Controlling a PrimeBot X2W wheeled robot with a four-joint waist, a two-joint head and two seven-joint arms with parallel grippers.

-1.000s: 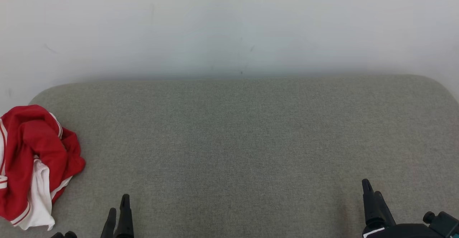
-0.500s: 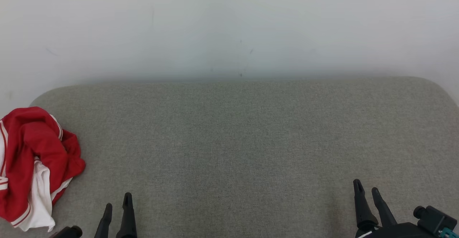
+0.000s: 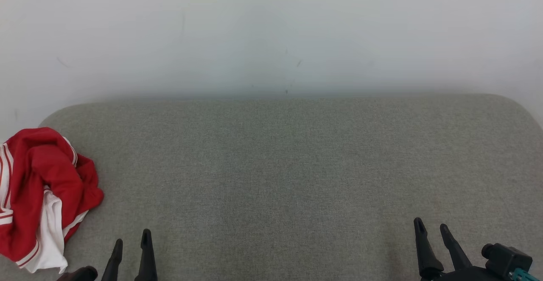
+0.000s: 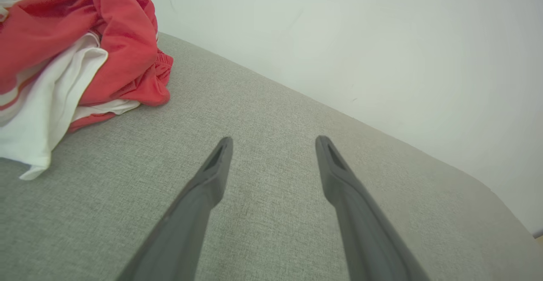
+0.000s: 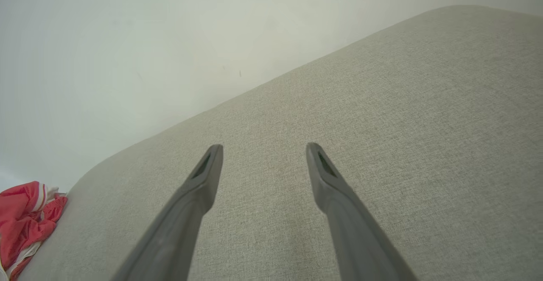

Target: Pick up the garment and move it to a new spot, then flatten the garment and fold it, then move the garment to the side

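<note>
A crumpled red and white garment [image 3: 40, 196] lies bunched at the far left edge of the grey upholstered surface [image 3: 288, 166]. My left gripper [image 3: 131, 240] stands open at the lower left, a short way right of the garment and apart from it. In the left wrist view the garment [image 4: 72, 56] sits up and left of the spread left gripper [image 4: 273, 143]. My right gripper [image 3: 430, 226] is open at the lower right, holding nothing. The right wrist view has the right gripper [image 5: 263, 149] over bare fabric, with the garment [image 5: 25, 217] far off at the left edge.
A pale wall [image 3: 271, 31] rises right behind the surface's rounded far edge. The grey fabric stretches wide between the two grippers and toward the right side.
The head camera has tipped slightly, shifting the whole picture down. Both grippers have turned, so their fingers look wider apart in the head view, and the right gripper has slid a little left.
</note>
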